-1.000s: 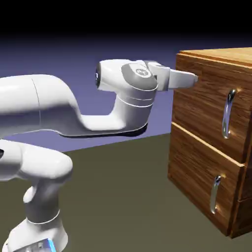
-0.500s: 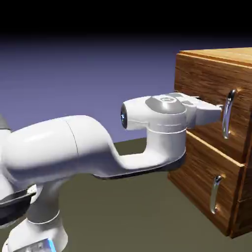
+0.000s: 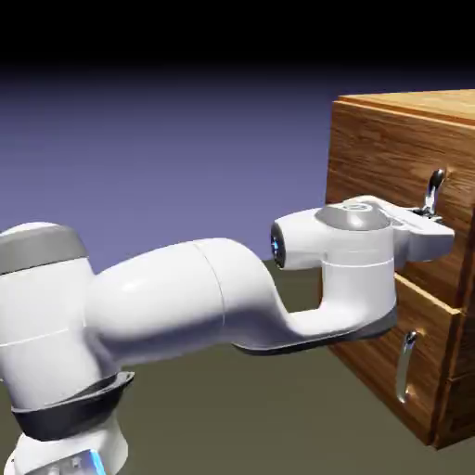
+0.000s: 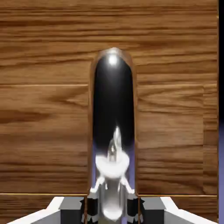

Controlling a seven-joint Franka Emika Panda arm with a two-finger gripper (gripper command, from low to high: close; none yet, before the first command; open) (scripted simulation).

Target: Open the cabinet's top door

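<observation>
Inspector: Cabinet (image 3: pixel 390 176) stands at the exterior view's right edge, on the dull olive surface (image 3: pixel 232 399). It is boxy, faced in glossy reddish-brown wood with strong horizontal grain. Two panels are stacked on the front, with a thin pale seam between them.

Clerk: And the top door?

Inspector: Top door (image 4: pixel 43 109) fills the hand view, close up. The grain runs in bands, some dark, some amber. It sits flush with the cabinet front, not swung out.

Clerk: Handle condition?

Inspector: The top handle (image 4: pixel 113 131) is a curved bar of polished silver metal, rounded at its end and mirror-bright, with dark reflections and a white highlight near the tip. In the exterior view only its upper end (image 3: pixel 433 190) shows above the hand. The lower handle (image 3: pixel 405 365) is shorter, of the same metal, and clear of the arm.

Clerk: State of the fingers?

Inspector: The gripper (image 4: pixel 113 210) has its grey fingers (image 4: pixel 89 210) pinching the top handle, one on each side of the bar at the bottom edge of the hand view. The hand is level, pointing at the door.

Clerk: Arm?

Inspector: The arm (image 3: pixel 186 306) is smooth white casing with grey joint caps, reaching from lower left across to the door.
</observation>
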